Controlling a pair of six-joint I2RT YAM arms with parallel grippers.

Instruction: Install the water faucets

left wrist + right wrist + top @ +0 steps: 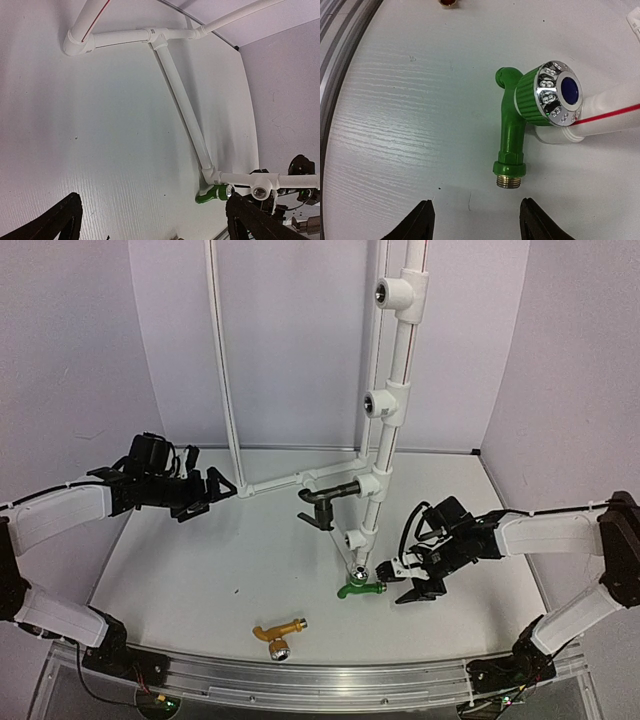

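A green faucet (362,588) (512,125) lies on the table by the foot of the white pipe stand (392,400), silver knob up. Its brass threaded end points at my right gripper (415,590) (475,225). That gripper stands just short of the thread, jaws apart, with nothing between them. The same green faucet (212,193) shows in the left wrist view. A golden-orange faucet (278,632) lies loose near the front edge. A black faucet (325,505) sits on a low tee of the stand. My left gripper (205,490) (152,210) hovers open at the left, holding nothing.
The pipe stand carries tee fittings (400,290) up its post, and a horizontal pipe (285,482) runs left along the back. White walls close in the table on three sides. A metal rail (320,675) runs along the front edge.
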